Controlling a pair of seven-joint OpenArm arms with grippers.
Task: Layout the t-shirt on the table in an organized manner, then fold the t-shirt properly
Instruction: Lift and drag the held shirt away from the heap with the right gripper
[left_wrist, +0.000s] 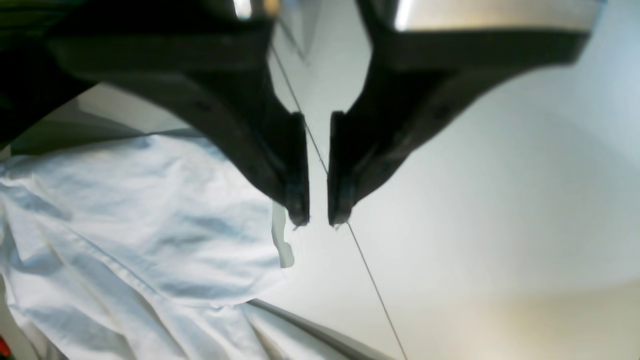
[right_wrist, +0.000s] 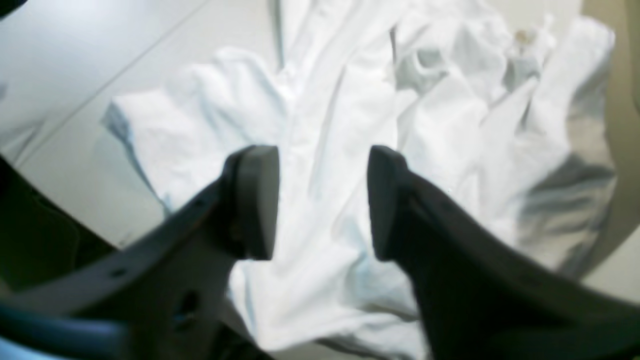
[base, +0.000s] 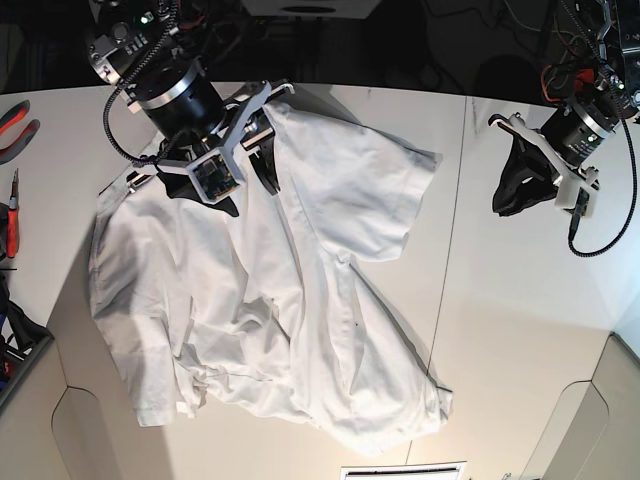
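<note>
The white t-shirt (base: 270, 300) lies crumpled and wrinkled across the left and middle of the table (base: 520, 300), one sleeve reaching toward the seam. My right gripper (base: 232, 185) hovers over the shirt's far edge; in the right wrist view it (right_wrist: 322, 200) stands open above the t-shirt (right_wrist: 325, 125), with nothing between its fingers. My left gripper (base: 512, 195) hangs over bare table at the far right, apart from the shirt. The left wrist view shows this gripper (left_wrist: 318, 220) with a narrow gap and nothing held, beside a sleeve of the t-shirt (left_wrist: 125, 225).
A thin dark seam (base: 455, 250) runs front to back across the table, right of the shirt. Red-handled tools (base: 15, 115) lie at the left edge. Rounded cut-outs mark the front corners (base: 585, 430). Cables hang behind both arms.
</note>
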